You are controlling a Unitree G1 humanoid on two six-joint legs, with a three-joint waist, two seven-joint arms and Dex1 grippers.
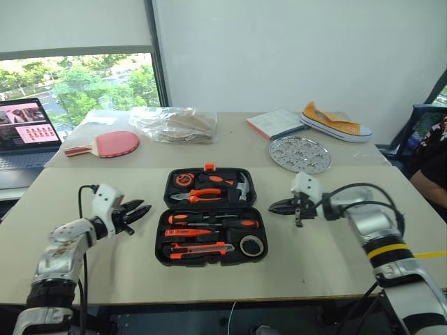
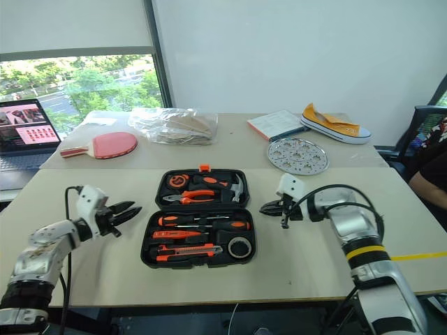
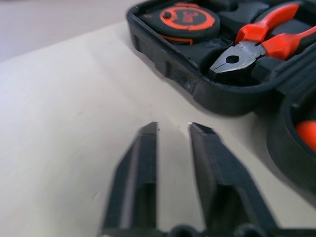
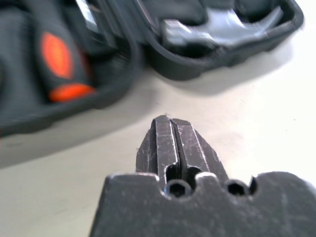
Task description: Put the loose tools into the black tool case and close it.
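The black tool case (image 1: pixel 162 252) lies open in the middle of the near table, its orange latch (image 1: pixel 209 167) at the far edge. In its near half lie two screwdrivers (image 1: pixel 209 219), a utility knife (image 1: pixel 202 248) and a roll of black tape. Pliers (image 1: pixel 199 195) and a hammer (image 1: pixel 242 187) sit in the far half. My left gripper (image 1: pixel 145 206) hovers left of the case, pointing at it; its fingers (image 3: pixel 143 163) stand a narrow gap apart with nothing between them. Just right of the case, my right gripper (image 1: pixel 272 206) points at it, shut and empty.
A laptop stands left of the tables, and on the far table are a red paddle (image 1: pixel 112 143), a plastic bag (image 1: pixel 174 124), a booklet (image 1: pixel 276 122), a shoe (image 1: pixel 335 122) and a perforated metal disc (image 1: pixel 300 153). A person (image 1: pixel 429 157) sits at the right edge.
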